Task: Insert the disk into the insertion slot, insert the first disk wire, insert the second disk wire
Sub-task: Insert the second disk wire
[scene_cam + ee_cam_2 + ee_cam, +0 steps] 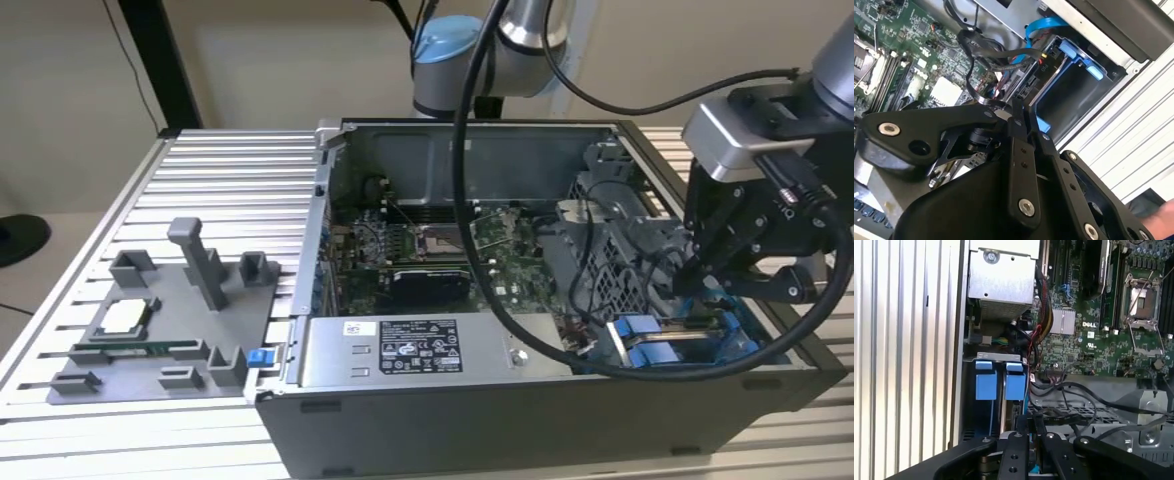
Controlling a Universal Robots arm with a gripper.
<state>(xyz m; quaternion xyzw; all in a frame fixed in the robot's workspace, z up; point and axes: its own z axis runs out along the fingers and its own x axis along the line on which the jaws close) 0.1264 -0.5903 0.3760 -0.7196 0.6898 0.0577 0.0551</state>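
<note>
1. The tool (731, 272) is hanging inside the open computer case (534, 400), at the exterior view's right, just above the insertion slot (674, 340).
2. In both wrist views the fingers (1019, 120) are sitting pressed together; whether they are pinching a thin black wire (999, 54) I cannot tell.
3. The slot's blue tabs (999, 380) are showing beside the grey power-supply box (1001, 282).
4. The case is resting on a ribbed metal bench (214, 190); a grey fixture (160, 320) is sitting right beside the case.
</note>
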